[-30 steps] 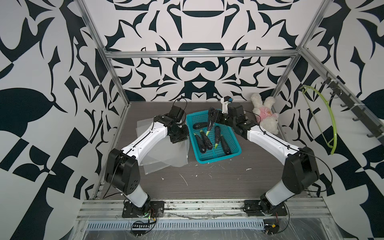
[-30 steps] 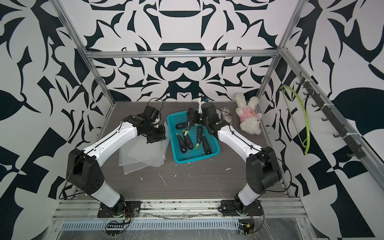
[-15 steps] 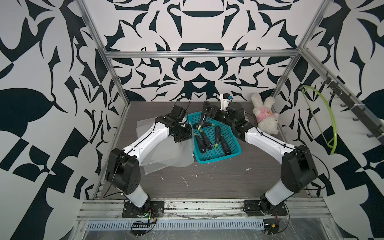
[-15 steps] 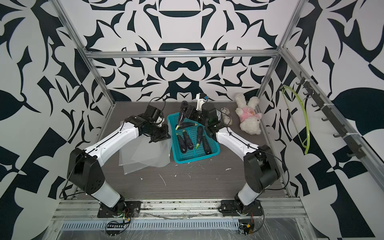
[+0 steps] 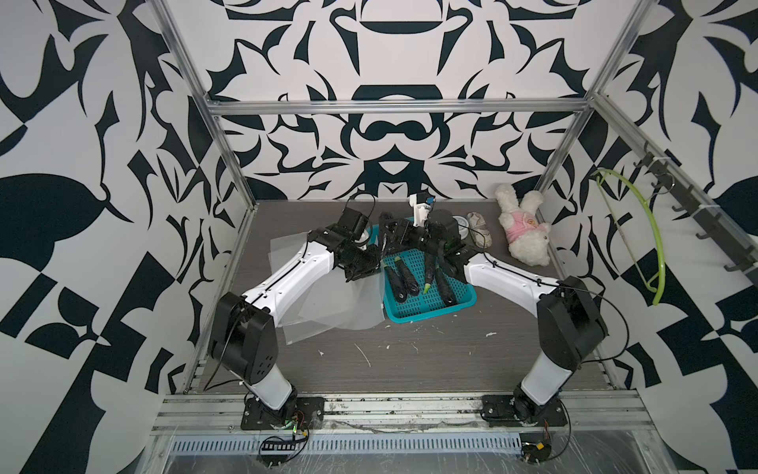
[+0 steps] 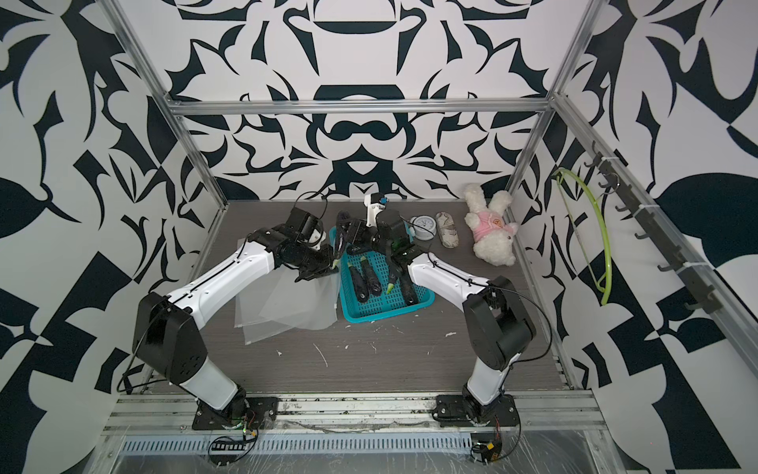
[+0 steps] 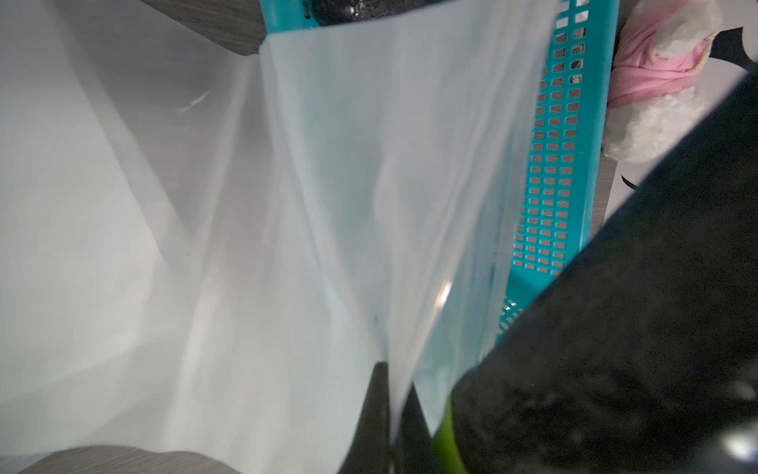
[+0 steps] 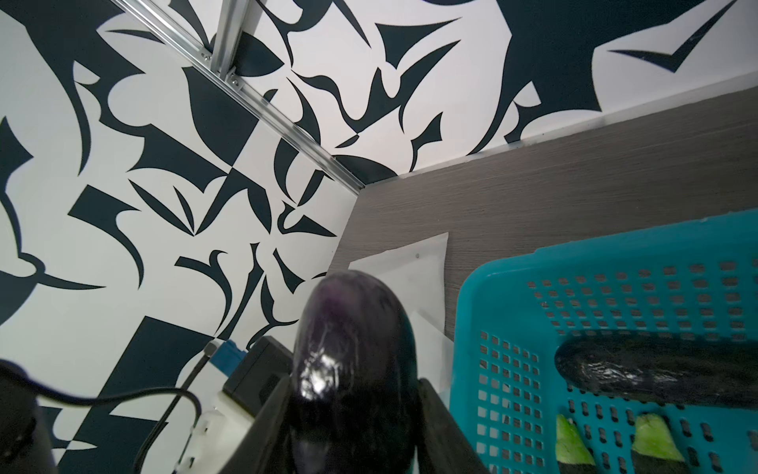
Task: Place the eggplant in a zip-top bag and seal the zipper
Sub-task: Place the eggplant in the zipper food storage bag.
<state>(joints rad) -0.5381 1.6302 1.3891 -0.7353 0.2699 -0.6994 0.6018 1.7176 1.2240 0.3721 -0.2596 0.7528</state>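
Right now the right gripper (image 8: 355,383) is clamped on the eggplant (image 8: 352,340), a finger pressed to each flank. It holds it in the air over the far corner of the teal basket (image 5: 430,314) on the left arm's side. The fruit's rounded purple end sticks out beyond the fingers, while its green stem end points down toward the left arm.

The left gripper (image 7: 391,414) is pinched together on the top edge of the zip-top bag (image 5: 340,303). It lifts that edge off the table (image 5: 410,361) just beside the basket's left wall. The rest of the bag drapes down and lies on a loose pile of spare bags (image 5: 287,256).

From the left wrist view the eggplant looms right against the raised plastic, stem nearest the pinched edge. I can't make out whether the tip is inside the mouth or only beside it.

Four other eggplants (image 5: 410,281) lie lengthwise in the basket. A white plush toy (image 5: 523,234) in a pink top lies near the far right corner of the table, well apart from both arms.
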